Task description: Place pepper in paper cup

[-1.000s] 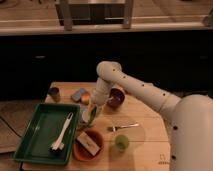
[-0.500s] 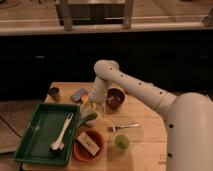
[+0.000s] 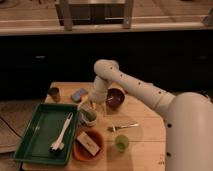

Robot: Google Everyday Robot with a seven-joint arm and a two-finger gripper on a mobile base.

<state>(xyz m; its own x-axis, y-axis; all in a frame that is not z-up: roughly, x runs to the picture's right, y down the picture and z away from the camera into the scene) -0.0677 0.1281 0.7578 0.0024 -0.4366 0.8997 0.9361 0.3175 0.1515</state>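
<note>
Robot hand (image 3: 94,106) abv paper cup (image 3: 90,120).

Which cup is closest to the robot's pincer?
The pale paper cup beside the green tray, right under the pincer. The lime-green cup and small brown cup stand farther away.

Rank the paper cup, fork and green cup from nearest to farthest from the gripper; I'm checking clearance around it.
The gripper hangs over the middle of the table.
1. paper cup, just beneath it.
2. fork, nearer the camera.
3. green cup, past the fork, by the front edge.
</note>
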